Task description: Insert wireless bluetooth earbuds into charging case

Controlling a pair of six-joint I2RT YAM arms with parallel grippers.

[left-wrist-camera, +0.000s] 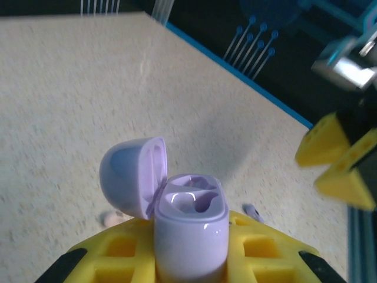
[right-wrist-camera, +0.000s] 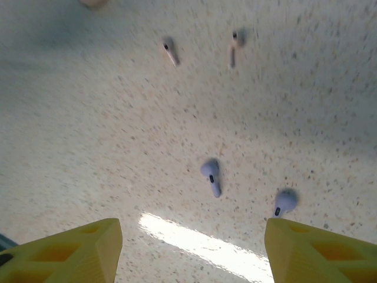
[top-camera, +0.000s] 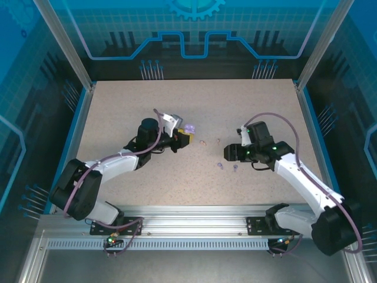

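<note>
Speckled table (top-camera: 194,100) takes up the middle of the top view. Left gripper (top-camera: 186,138) sits left of frame centre, clamped on the purple charging case (left-wrist-camera: 191,236). The case stands upright between the yellow pads (left-wrist-camera: 118,256), with its lid (left-wrist-camera: 131,177) swung open to the left.

Right gripper (right-wrist-camera: 191,253) is right of centre in the top view, jaws apart, holding nothing.

In the right wrist view, all four buds lie on the table above the jaws:
- First purple earbud (right-wrist-camera: 211,175): mid-frame, long axis near vertical, head up, stem pointing down and slightly right.
- Second purple earbud (right-wrist-camera: 285,201): lower right, just above the right finger (right-wrist-camera: 318,250), head upper right, stem down-left.
- Left pink earbud (right-wrist-camera: 171,52): well apart at frame top, blurred, axis running upper left to lower right.
- Right pink earbud (right-wrist-camera: 234,47): beside it at frame top, near vertical.
</note>
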